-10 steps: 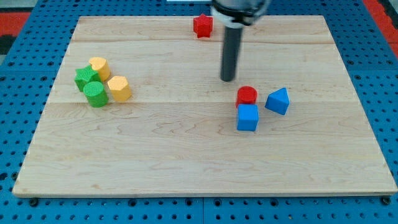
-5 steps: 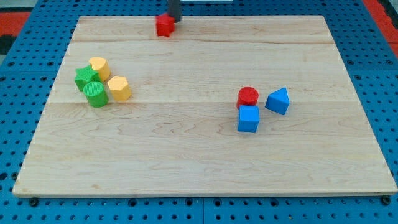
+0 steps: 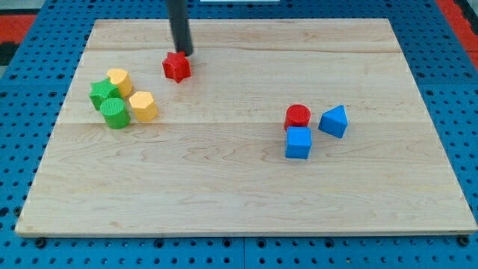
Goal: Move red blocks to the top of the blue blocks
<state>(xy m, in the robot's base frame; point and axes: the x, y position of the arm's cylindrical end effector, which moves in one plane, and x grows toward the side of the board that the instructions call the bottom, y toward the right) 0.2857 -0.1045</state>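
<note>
My tip (image 3: 184, 53) is set just above the red star-shaped block (image 3: 177, 66), well apart from the red cylinder (image 3: 297, 115) touching the blue cube (image 3: 297, 142); no gripper is fitted.

The table (image 3: 224, 187) is a light wooden board. With the blue cube (image 3: 297, 142) as landmark: a red cylinder (image 3: 297, 115) touches its top side, and a blue triangular block (image 3: 333, 121) stands just beside it, to the upper right. Well apart, to the upper left, lies a red star-shaped block (image 3: 176, 66). Far left of the cube is a tight group: two yellow blocks (image 3: 119, 80) (image 3: 143, 106), a green star-shaped block (image 3: 102, 93) and a green cylinder (image 3: 115, 113).
</note>
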